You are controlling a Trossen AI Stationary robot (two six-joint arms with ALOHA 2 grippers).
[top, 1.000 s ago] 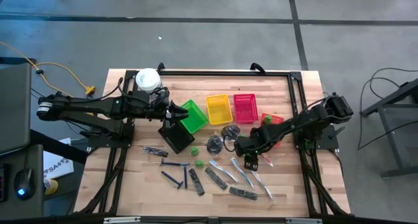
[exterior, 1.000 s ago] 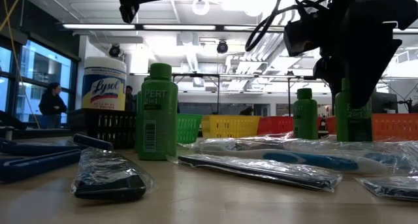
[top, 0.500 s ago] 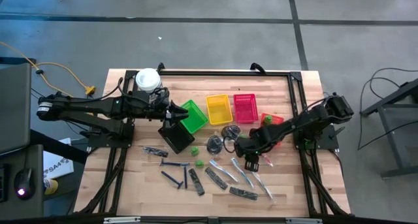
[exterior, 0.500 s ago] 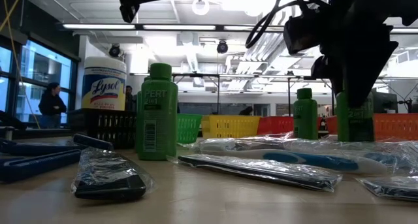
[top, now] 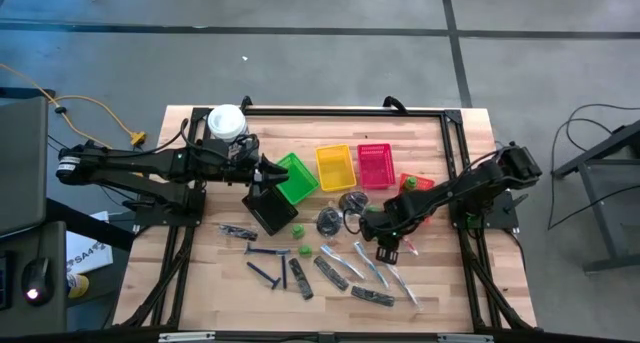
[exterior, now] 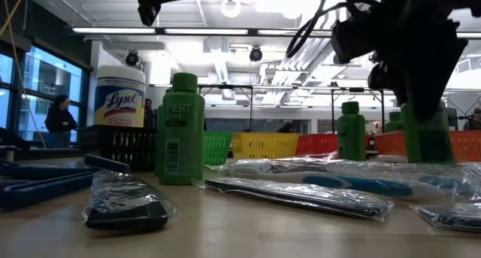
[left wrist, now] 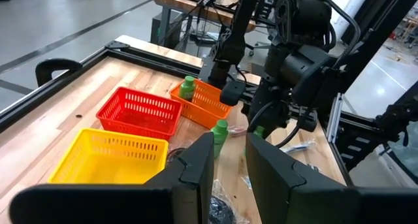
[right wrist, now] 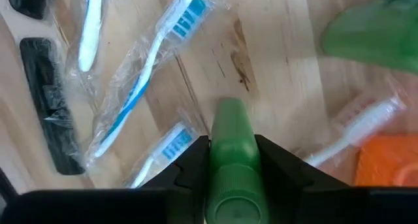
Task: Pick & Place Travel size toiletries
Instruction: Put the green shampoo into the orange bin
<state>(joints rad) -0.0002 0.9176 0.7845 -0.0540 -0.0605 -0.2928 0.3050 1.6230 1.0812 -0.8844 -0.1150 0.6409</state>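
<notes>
Low view: held green bottle [exterior: 425,134] has shifted right

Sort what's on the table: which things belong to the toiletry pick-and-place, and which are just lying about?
Job:
green bottle in right pincer
other green bottles
toothbrushes
razors
combs
baskets

Lying about:
Lysol tub
left pincer, idle

5 baskets [top: 335,167] in row mid-table, toiletries [top: 330,268] scattered in front, tub [top: 227,121] back-left
</notes>
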